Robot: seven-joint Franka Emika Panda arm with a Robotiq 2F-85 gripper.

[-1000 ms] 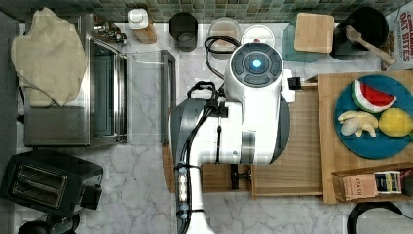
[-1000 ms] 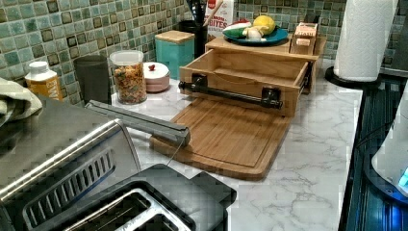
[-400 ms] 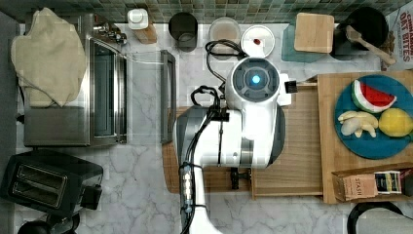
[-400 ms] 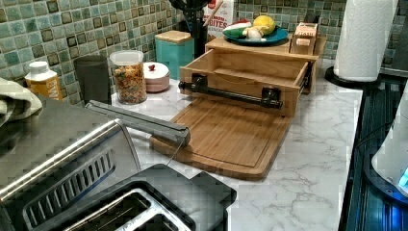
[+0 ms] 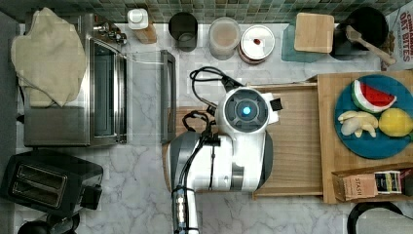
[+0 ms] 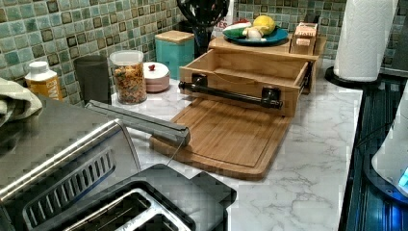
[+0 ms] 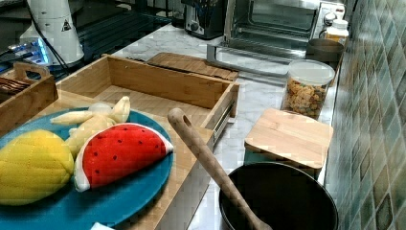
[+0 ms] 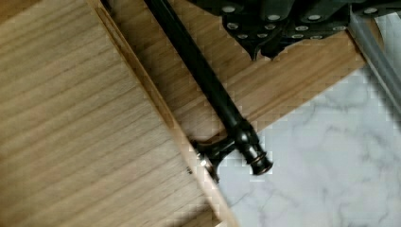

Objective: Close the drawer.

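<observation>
Drawer point(image 6: 250, 72) pulled well out of wooden cabinet point(image 6: 262, 46), not yet closed; whole push left, I judge. Drawer front with black handle bar point(image 6: 230, 94) sits over far edge of cutting board point(image 6: 226, 137) on table point(image 6: 312, 159). In top view, arm point(image 5: 229, 151) sits above drawer's handle end, hiding front wall. In wrist view, gripper point(image 8: 265, 45) hangs beside handle bar, over cutting board. Gripper is clenched; contact with bar unclear.
</observation>
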